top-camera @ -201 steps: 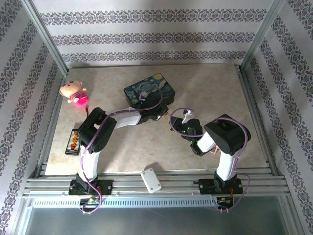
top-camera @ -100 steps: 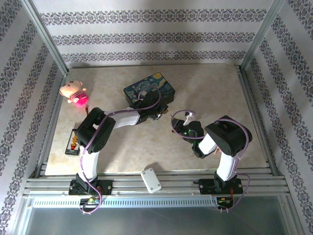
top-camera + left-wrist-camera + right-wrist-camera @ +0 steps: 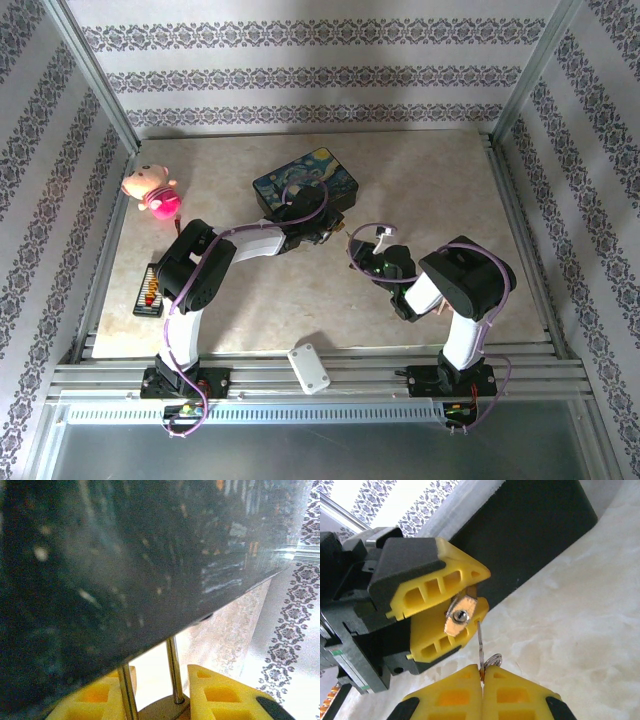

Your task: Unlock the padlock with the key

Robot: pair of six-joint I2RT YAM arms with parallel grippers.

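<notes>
Beside the tin point(image 3: 305, 175), left gripper point(image 3: 472, 602) pinches the padlock point(image 3: 461, 616); right gripper point(image 3: 481, 672), clamped on the key point(image 3: 479, 645), has edged back toward it; key tip just beside padlock

No legible text, label, brand, number or sign appears in any view.
</notes>
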